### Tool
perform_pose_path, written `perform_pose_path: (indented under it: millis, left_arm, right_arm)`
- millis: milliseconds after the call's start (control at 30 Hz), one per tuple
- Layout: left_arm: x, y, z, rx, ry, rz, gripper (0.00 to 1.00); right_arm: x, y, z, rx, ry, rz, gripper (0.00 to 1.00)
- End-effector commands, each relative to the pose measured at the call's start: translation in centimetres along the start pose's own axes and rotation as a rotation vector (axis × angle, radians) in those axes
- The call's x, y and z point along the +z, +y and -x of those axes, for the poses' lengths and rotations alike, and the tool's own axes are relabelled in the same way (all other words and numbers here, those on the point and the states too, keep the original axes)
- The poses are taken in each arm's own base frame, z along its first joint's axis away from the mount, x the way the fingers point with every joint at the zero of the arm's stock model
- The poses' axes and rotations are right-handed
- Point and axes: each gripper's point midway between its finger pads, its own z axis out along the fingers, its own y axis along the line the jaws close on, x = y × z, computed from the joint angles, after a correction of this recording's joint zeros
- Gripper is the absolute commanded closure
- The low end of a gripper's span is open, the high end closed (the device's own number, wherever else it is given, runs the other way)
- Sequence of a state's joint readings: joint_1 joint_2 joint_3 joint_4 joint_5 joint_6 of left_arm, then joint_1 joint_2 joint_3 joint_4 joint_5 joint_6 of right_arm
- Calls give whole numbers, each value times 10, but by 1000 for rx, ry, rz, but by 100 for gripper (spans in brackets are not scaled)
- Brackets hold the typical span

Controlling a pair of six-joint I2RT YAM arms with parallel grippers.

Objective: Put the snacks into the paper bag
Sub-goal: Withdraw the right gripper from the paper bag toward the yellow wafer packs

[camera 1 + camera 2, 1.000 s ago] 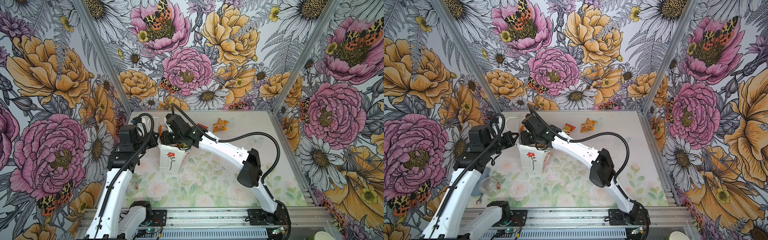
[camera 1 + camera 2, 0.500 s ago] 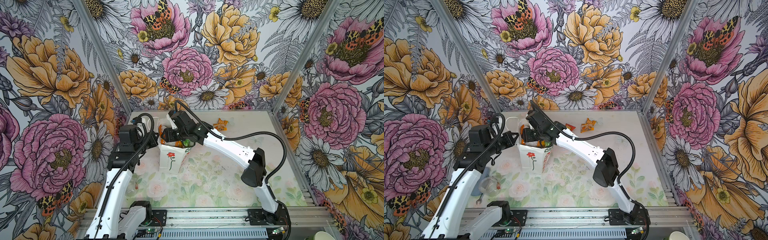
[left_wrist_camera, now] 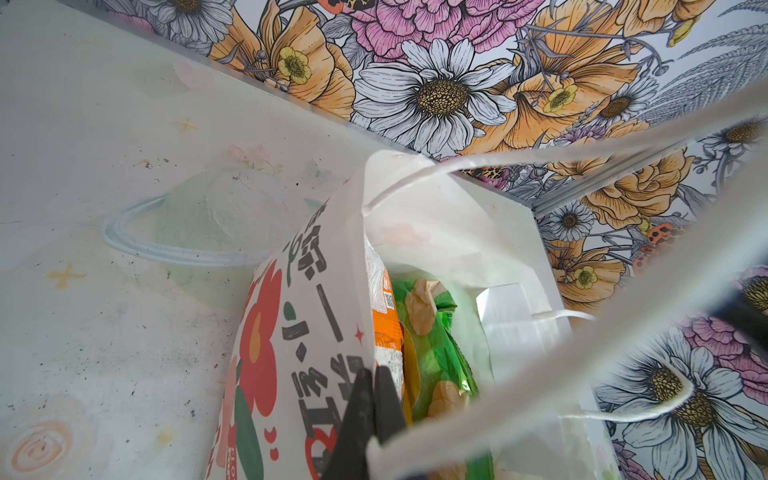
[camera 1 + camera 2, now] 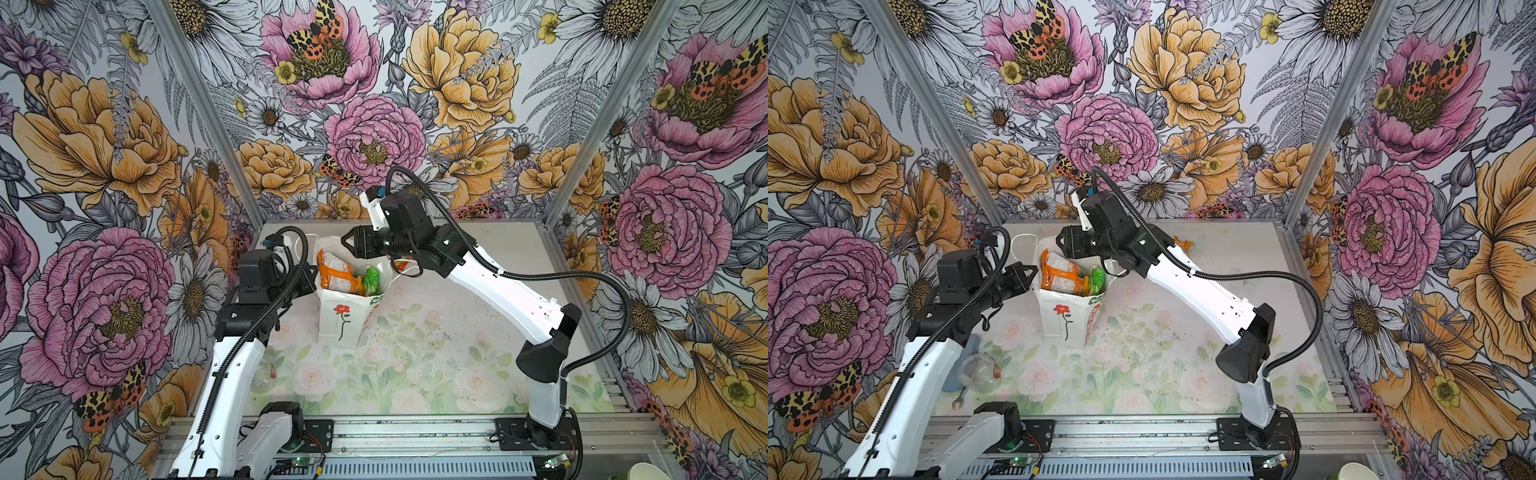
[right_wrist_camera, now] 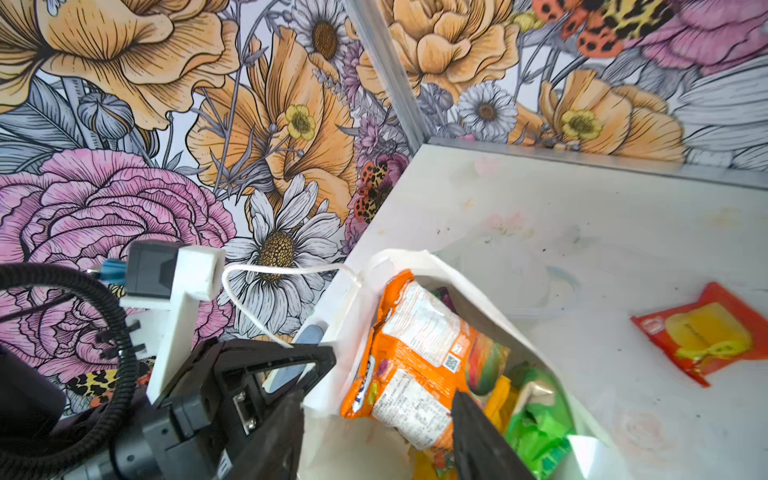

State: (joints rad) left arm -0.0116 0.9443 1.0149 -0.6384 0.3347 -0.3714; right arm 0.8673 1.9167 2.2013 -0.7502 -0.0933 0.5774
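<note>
Bag loading: between picks.
The left tool is clamped shut on the rim of the upright paper bag; the right tool hovers over its mouth, jaws apart, empty. An orange-white packet and green packet sit inside. Next, probably: right tool travels to the red packet on the bench.

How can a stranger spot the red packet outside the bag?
Find the white paper bag on the table. Beyond it a red packet lies flat on the table. Its yellow picture sets it apart; the bag holds an orange packet and a green packet.
</note>
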Motion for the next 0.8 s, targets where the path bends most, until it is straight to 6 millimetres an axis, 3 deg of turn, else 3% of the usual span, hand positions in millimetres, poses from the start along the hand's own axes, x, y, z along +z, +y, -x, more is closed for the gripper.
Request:
perform_pose_path:
  millis: [0, 100, 233, 400, 500, 633, 767]
  left_arm:
    - [-4, -12, 21, 21, -86, -49, 97]
    - [-4, -10, 22, 19, -90, -41, 96]
    - [-3, -8, 21, 18, -90, -27, 96]
    - [-1, -9, 18, 25, -77, -25, 96]
    - [-2, -12, 18, 34, -76, -30, 96]
    - [-3, -14, 17, 45, -74, -24, 96]
    - [-2, -16, 14, 54, -64, -24, 96]
  right_arm:
    - [-31, -18, 24, -40, -93, -78, 41]
    - [-52, -42, 35, -36, -142, -151, 40]
    - [-73, -106, 49, 22, -198, -287, 39]
    - [-87, -192, 49, 167, -243, -415, 39]
    - [-91, -248, 41, 291, -273, -467, 39]
    - [-90, -324, 15, 516, -306, -527, 39]
    - [-79, -370, -12, 609, -305, -583, 35]
